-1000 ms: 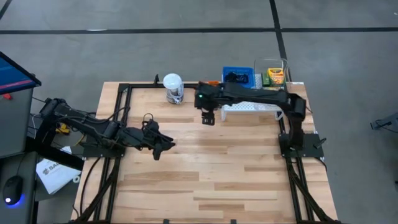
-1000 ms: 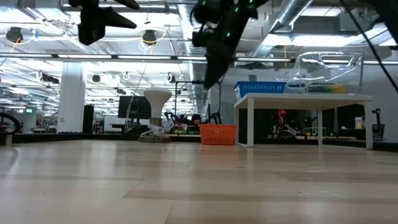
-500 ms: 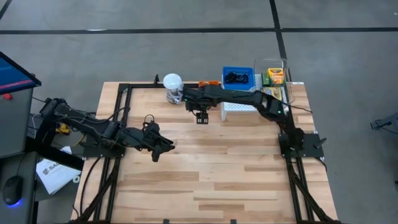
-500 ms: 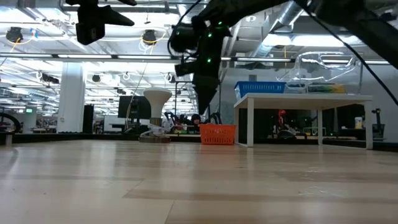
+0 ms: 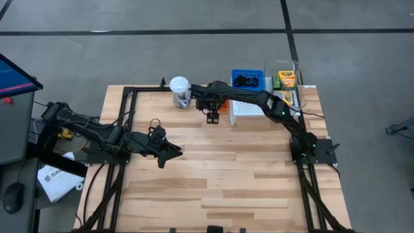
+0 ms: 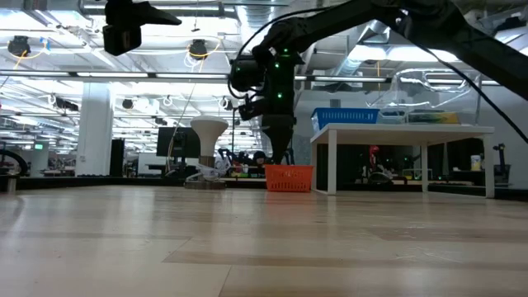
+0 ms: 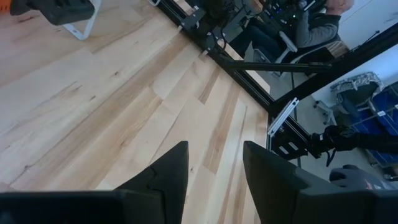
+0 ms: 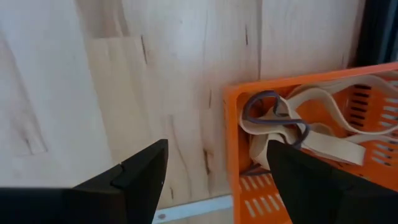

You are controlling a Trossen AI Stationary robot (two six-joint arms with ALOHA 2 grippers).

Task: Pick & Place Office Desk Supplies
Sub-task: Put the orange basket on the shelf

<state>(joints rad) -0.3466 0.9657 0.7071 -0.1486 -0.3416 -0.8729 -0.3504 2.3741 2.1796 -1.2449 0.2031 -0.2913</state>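
Observation:
In the right wrist view an orange basket (image 8: 292, 186) holds several tan rubber bands (image 8: 323, 134) and a grey loop (image 8: 273, 118). My right gripper (image 8: 217, 180) is open and hangs fingers-down just above the basket's near wall; the low view shows the right gripper (image 6: 280, 144) over the orange basket (image 6: 289, 177). The crayon boxes (image 5: 285, 79) sit in a clear bin. Black clips (image 5: 246, 81) lie in a blue basket. My left gripper (image 5: 171, 153) waits open above the table's left half, seen also as the left gripper (image 7: 214, 168).
A white-lidded jar (image 5: 180, 90) stands close to the left of the right gripper, near the far edge. The white perforated shelf (image 5: 249, 110) carries the blue basket and the clear bin (image 6: 437, 91). Bare wood fills the table's middle and near half.
My right gripper has come down until it hangs just above the orange basket. The left arm has kept still.

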